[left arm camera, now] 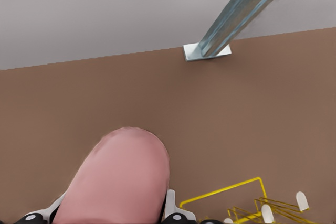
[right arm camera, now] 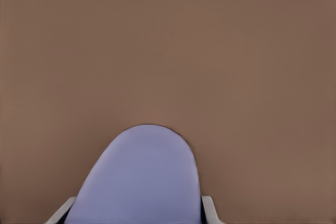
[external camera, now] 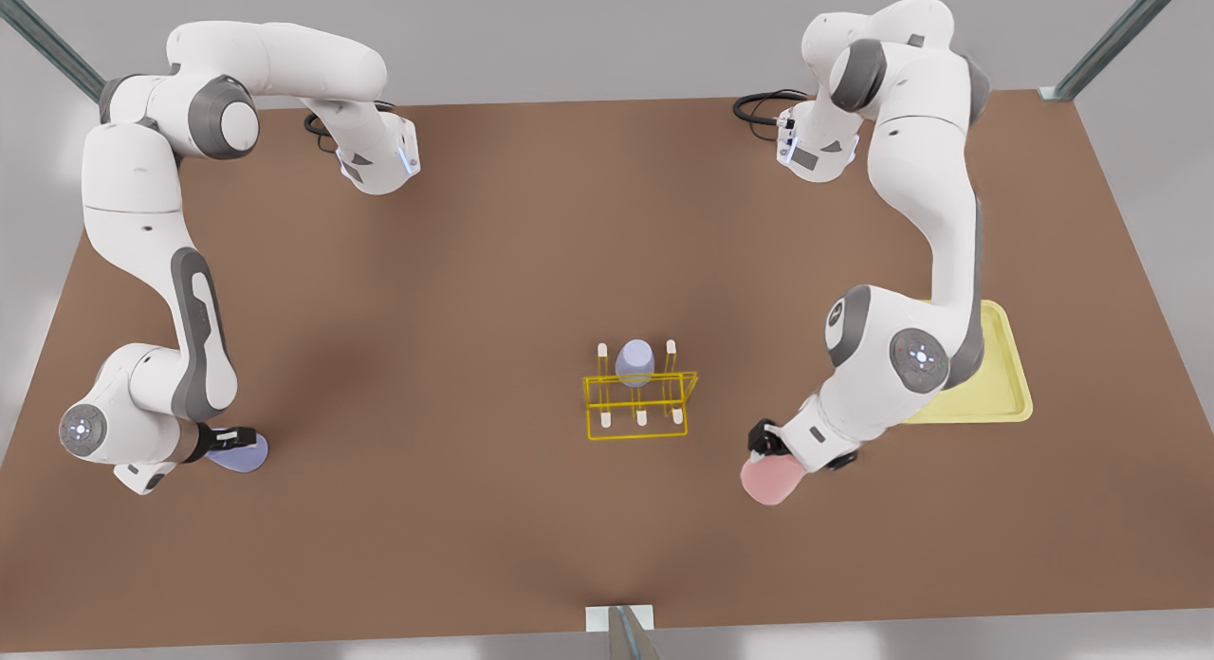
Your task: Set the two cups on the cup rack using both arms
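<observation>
The left gripper [external camera: 770, 449] clasps the pale pink tapered cup [external camera: 770, 479] and the right gripper [external camera: 226, 441] clasps the pale lavender-blue tapered cup [external camera: 241, 452], both near the brown table's [external camera: 474, 290] front edge, flanking the bright-yellow wire cup rack [external camera: 637, 401].

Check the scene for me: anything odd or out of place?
One oddity: a lavender cup already sits on the cup rack, while the right pincer holds another lavender cup and the left pincer a pink cup.

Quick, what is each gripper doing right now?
Left gripper: shut on the pink cup.
Right gripper: shut on the lavender-blue cup.
</observation>
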Robot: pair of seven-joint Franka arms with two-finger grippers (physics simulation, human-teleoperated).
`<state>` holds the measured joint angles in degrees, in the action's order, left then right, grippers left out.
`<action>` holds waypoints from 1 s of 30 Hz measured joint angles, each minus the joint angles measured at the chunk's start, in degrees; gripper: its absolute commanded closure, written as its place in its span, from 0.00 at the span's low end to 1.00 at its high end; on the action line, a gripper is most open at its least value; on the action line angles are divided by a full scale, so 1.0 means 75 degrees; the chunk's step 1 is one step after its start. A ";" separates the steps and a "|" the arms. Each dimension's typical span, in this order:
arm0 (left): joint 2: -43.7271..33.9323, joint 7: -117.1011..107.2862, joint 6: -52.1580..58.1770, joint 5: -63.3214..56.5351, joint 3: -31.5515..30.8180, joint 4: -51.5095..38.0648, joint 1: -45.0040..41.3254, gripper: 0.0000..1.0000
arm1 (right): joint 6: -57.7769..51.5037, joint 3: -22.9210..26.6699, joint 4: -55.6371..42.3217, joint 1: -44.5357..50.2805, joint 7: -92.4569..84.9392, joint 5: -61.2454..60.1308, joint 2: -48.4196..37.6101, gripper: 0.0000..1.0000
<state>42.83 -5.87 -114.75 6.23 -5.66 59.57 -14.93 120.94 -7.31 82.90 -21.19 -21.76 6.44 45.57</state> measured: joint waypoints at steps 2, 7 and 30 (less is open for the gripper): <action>0.0023 -0.0516 0.0255 -0.0001 -0.0011 -0.0058 -0.0243 0.18 | -0.0106 -0.0028 -0.0016 0.0004 0.0013 -0.0021 -0.0072 0.19; 0.0073 -0.1604 0.0796 -0.0011 0.0012 -0.0045 -0.0702 0.18 | -0.0585 -0.0653 -0.0021 0.0008 0.0047 -0.0430 -0.0423 0.19; 0.0605 -0.4075 0.1323 -0.0011 0.0014 0.0110 -0.1388 0.00 | -0.0302 -0.3673 -0.1256 0.2567 0.2616 -0.2223 0.0262 0.19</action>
<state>47.37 -36.42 -104.83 6.15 -5.56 60.40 -25.34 118.68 -34.86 73.48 -1.94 -2.14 -10.23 47.54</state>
